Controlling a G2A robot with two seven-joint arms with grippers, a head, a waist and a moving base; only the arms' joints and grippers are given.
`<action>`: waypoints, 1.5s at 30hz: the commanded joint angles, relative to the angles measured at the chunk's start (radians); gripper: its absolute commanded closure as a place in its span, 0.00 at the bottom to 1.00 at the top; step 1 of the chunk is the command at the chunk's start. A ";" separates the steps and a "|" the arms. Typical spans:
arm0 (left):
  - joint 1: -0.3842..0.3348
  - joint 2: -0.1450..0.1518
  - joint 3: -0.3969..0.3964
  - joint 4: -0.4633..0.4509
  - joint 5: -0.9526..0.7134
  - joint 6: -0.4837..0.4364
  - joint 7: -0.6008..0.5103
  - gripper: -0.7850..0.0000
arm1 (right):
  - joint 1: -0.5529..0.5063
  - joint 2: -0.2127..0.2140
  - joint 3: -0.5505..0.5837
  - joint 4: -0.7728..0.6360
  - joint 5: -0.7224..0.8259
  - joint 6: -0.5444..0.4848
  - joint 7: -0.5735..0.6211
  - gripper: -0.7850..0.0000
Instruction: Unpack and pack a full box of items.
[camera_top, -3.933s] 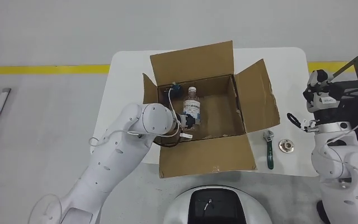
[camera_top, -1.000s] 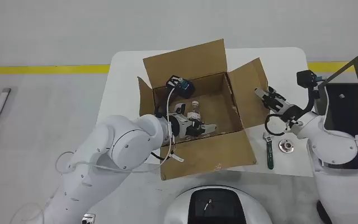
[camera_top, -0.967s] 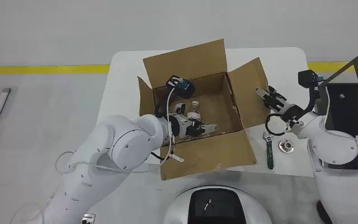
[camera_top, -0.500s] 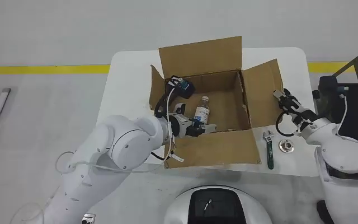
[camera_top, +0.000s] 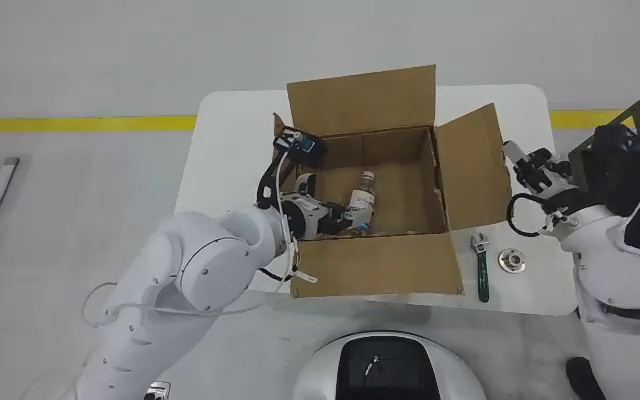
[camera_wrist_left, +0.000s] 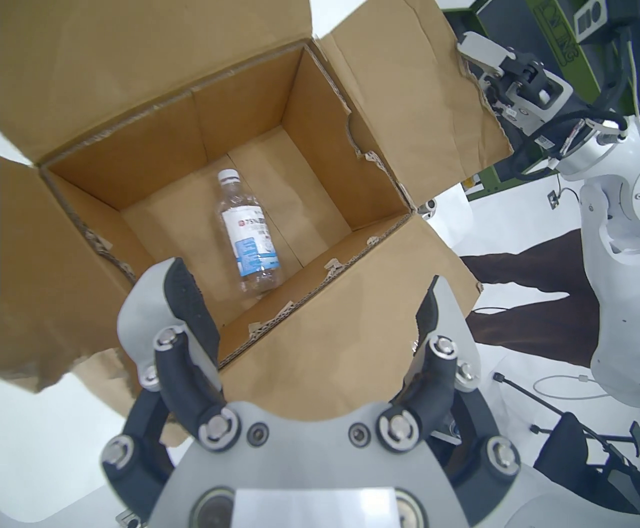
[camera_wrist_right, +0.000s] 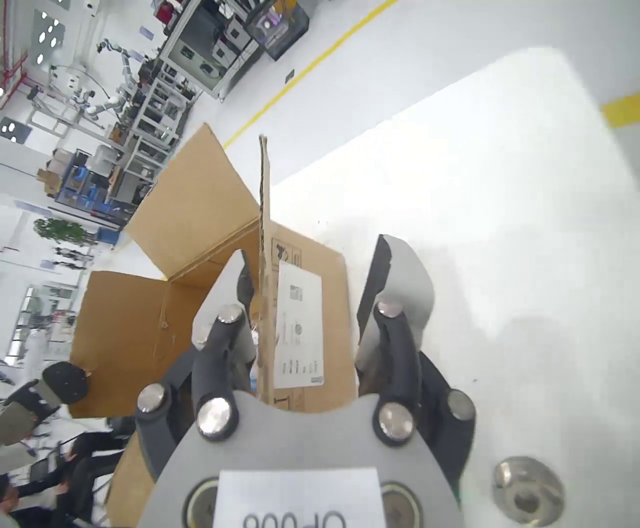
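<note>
The left tool (camera_wrist_left: 302, 280) hangs open over the near left corner of the box (camera_wrist_left: 240, 107); the bottle (camera_wrist_left: 248, 240) lies flat on the box floor ahead of it, cap pointing away. The right tool (camera_wrist_right: 315, 255), also open, seems to straddle the edge of the right flap (camera_top: 472, 165) outside, so the left arm is nearer.

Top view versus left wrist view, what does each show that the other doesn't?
Top view: a wrench and a round metal part on the table beside the cardboard box. Left wrist view: the left end effector, fingers open, and the bottle's blue label band. Both: the open box, the bottle lying on its floor, the right end effector by a flap.
</note>
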 joint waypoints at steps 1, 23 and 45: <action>0.021 0.008 -0.040 -0.017 0.019 0.009 -0.005 0.00 | -0.003 0.008 0.018 -0.009 -0.120 -0.027 -0.007 0.00; 0.128 0.040 -0.189 -0.032 0.083 0.050 -0.041 0.00 | -0.152 0.077 0.090 -0.026 -0.943 -0.495 0.032 1.00; 0.128 0.040 -0.189 -0.032 0.083 0.050 -0.041 0.00 | -0.009 0.061 -0.127 -0.030 -0.779 -0.456 0.623 1.00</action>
